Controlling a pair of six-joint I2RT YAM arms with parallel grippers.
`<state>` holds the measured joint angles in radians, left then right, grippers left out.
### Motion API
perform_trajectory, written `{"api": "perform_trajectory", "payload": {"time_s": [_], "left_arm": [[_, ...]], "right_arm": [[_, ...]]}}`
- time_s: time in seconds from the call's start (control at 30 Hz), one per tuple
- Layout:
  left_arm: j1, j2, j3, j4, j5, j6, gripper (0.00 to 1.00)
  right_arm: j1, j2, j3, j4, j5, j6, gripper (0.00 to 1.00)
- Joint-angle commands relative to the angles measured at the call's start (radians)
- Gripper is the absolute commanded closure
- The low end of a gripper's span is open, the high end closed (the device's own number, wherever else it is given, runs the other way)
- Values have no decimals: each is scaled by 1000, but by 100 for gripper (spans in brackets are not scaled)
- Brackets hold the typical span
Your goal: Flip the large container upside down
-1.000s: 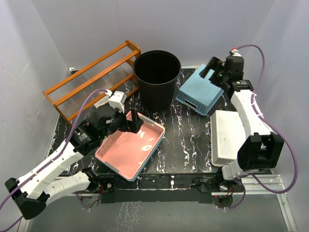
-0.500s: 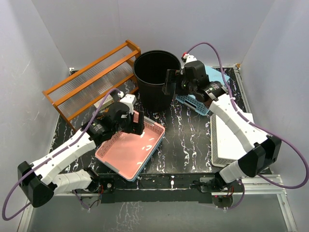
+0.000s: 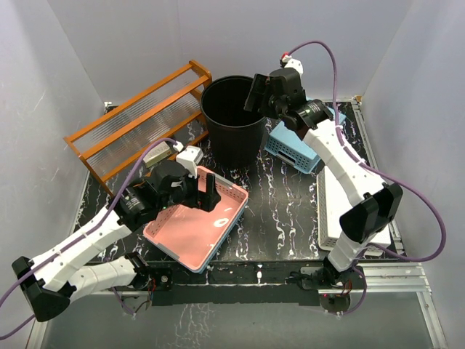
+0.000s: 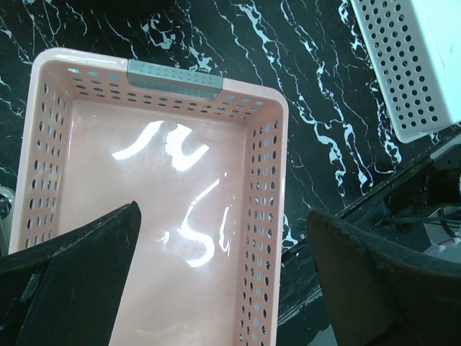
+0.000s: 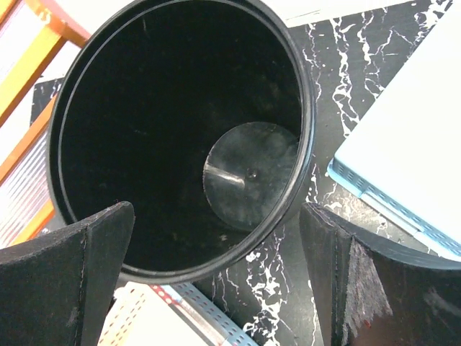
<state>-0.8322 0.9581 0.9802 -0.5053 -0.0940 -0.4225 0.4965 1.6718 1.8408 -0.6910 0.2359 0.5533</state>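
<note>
Risk: right gripper [image 5: 216, 245] spread wide above large container [image 5: 180, 130] rim; if we pinch shallow, it slips mid-flip. Left gripper [image 4: 223, 216] released too.

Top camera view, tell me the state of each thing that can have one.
large container, upright, mouth up, empty
pink basket, upright, empty
blue basket, apparently upside down
white basket, apparently upside down
left gripper, open above pink basket
right gripper, open above large container's mouth
</note>
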Motion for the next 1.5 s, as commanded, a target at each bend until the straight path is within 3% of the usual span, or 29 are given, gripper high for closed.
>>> {"api": "perform_trajectory", "payload": {"time_s": [0.0, 0.23, 0.57, 0.97, 1.17, 1.47], "left_arm": [[-7, -14, -8, -30, 15, 12, 1], [-7, 11, -19, 1, 57, 31, 1], [-7, 17, -10, 28, 25, 34, 1], [-7, 63, 8, 78, 19, 42, 1], [-7, 68, 61, 95, 22, 40, 1], [-5, -13, 5, 125, -79, 7, 1]], "right_arm": [[-30, 20, 91, -23, 66, -7, 2], [-129, 46, 81, -47, -28, -31, 2], [-139, 157, 121, -61, -125, -49, 15], [-143, 100, 65, -34, -113, -62, 100], [-180, -43, -94, 34, -121, -56, 100], [-221, -426, -592, 299, -69, 0, 100]]}}
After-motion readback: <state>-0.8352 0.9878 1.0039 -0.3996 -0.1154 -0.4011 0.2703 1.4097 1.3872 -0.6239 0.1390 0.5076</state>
